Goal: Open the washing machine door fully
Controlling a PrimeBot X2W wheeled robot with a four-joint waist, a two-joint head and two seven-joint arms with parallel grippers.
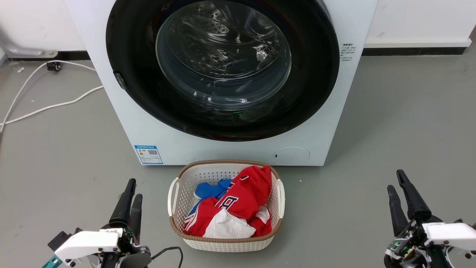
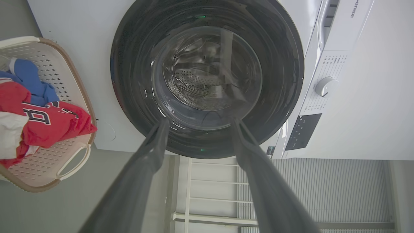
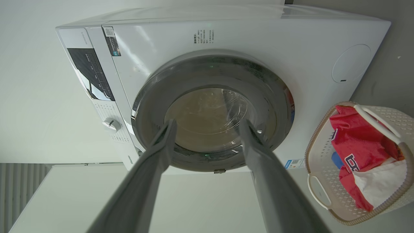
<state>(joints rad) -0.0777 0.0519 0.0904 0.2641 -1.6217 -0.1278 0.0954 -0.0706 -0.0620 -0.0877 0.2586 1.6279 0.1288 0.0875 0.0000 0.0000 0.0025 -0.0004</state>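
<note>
- Washing machine door: big round black ring with a clear glass bowl in the middle, lying flat against the front of the white washing machine. It looks shut. The steel drum shows through the glass.
- A small dark catch sits on the door's rim, on the robot's left side.
- A small round white flap is low on the machine front, below the door and to the right. A blue label is low on the left.
- Laundry basket: pale with a brown rim, on the grey floor just in front of the machine, between the two arms. It holds red clothes, plus blue and white pieces.
- Left gripper: low on the left beside the basket, well apart from the door. Its wrist view shows the two fingers spread, nothing between them, pointing at the door glass.
- Right gripper: low on the right, over bare floor, also well apart from the door. Its fingers are parted and hold nothing.
- White cable trails over the floor left of the machine.
- Control knob shows on the machine's panel in the left wrist view.
</note>
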